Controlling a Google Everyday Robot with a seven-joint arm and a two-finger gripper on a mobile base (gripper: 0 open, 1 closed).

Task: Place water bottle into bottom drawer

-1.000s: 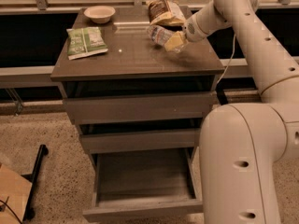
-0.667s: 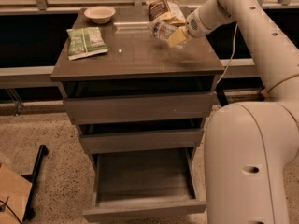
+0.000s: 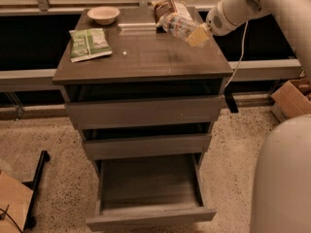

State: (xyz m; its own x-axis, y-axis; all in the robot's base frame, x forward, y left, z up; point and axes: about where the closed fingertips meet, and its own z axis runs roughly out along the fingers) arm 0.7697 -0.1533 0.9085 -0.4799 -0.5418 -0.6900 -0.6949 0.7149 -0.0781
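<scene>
Gripper (image 3: pixel 198 35) clenching water bottle (image 3: pixel 176 24), lifting it higher above back right of desk (image 3: pixel 146 57) than moment ago. Bottom drawer (image 3: pixel 150 216) sitting open below. Carrying down probably coming next.

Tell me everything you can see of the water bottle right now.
The bottle is small, clear, crinkled plastic with a dark label band. It hangs tilted, its lower end clamped in the gripper above the right rear of the cabinet top, the other end pointing up-left in front of a brown bag.
</scene>
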